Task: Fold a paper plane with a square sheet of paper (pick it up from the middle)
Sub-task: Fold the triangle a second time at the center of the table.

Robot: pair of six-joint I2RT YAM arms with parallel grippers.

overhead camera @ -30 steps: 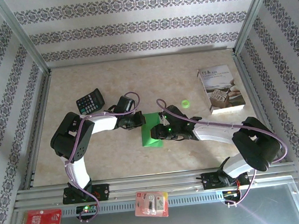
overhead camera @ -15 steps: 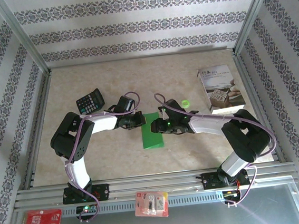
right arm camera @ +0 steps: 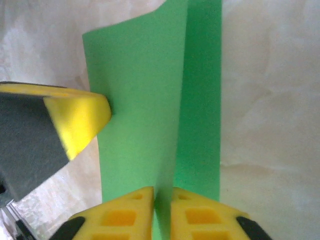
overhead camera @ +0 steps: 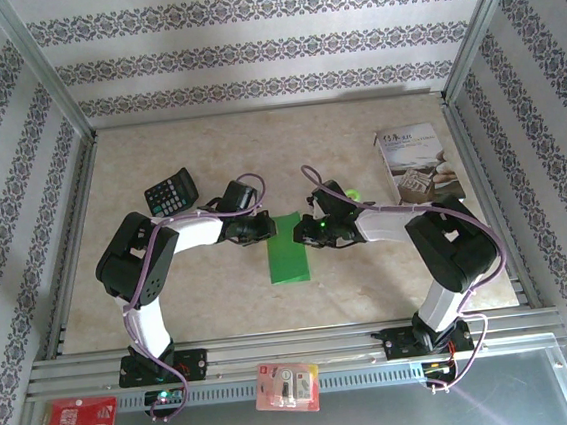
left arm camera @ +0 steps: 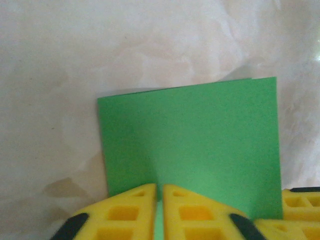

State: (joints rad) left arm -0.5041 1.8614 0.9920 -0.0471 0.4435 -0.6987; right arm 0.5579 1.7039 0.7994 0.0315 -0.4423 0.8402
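The square sheet of paper (overhead camera: 288, 259) is bright green and folded into a narrow rectangle on the table. My left gripper (overhead camera: 265, 228) meets its far left corner, and my right gripper (overhead camera: 306, 232) meets its far right side. In the left wrist view the yellow fingers (left arm camera: 131, 210) of my left gripper (left arm camera: 160, 195) are shut on the sheet near its far left corner. In the right wrist view my right gripper (right arm camera: 162, 197) is shut on the raised upper layer of the sheet (right arm camera: 140, 90), with the left gripper's finger (right arm camera: 77, 120) touching the far side. The paper plane is out of view.
A black calculator (overhead camera: 171, 193) lies behind the left arm. A small green disc (overhead camera: 352, 196) sits just behind the right gripper, and a white printed booklet (overhead camera: 418, 166) lies at the back right. Red packets (overhead camera: 77, 417) (overhead camera: 287, 386) rest on the near rail.
My right gripper has moved away from me along the sheet's right side and shut on its upper layer. The left arm has barely moved.
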